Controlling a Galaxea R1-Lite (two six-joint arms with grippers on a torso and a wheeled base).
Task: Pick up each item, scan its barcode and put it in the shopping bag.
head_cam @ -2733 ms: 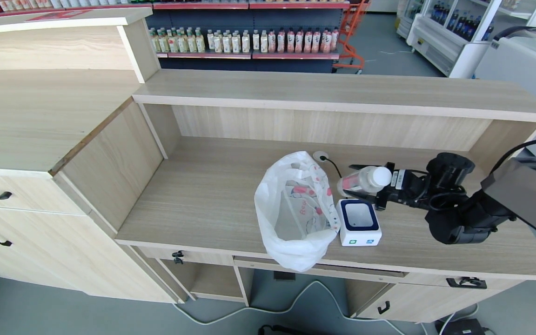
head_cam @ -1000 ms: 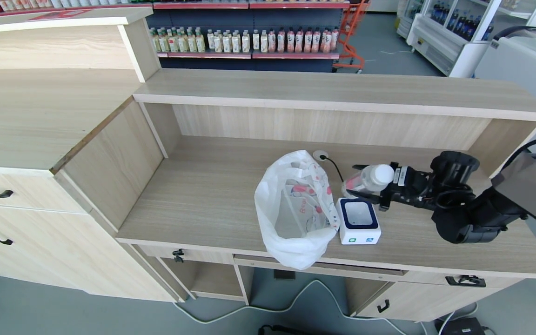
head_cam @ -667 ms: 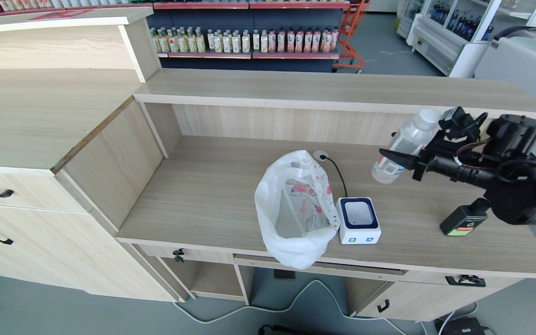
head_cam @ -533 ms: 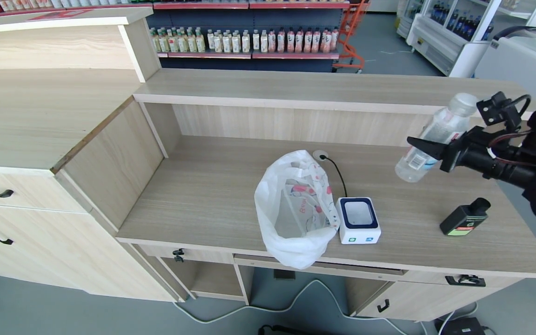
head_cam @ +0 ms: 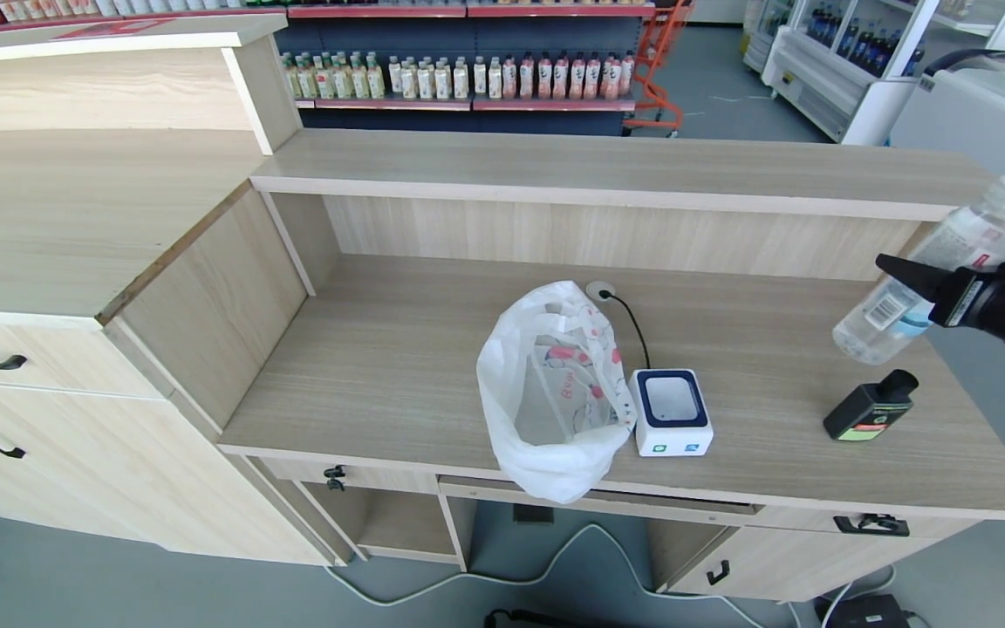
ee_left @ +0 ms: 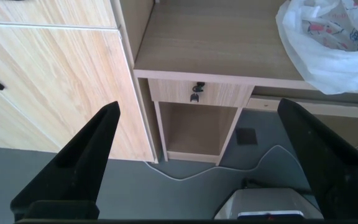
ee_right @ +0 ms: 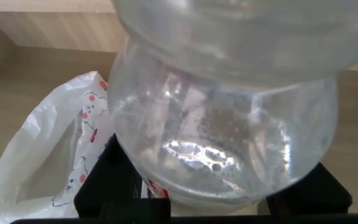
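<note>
Two items were outside the shopping bag (head_cam: 555, 392), neither packed yet.
The right gripper (head_cam: 934, 292) was clamped on the clear bottle (head_cam: 960, 244), held tilted in the air off the right end of the counter (head_cam: 398, 366), well apart from the scanner (head_cam: 673, 412) and the bag. The black bottle (head_cam: 869, 408) lay on the counter, untouched. The left gripper (ee_left: 199, 109) hung low, its fingers spread wide and empty. Whether the bag held anything could not be told.

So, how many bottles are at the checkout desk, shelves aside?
2: a clear bottle in the right claw over the desk's right end; a black bottle lying below it. Bag may hide more.
</note>
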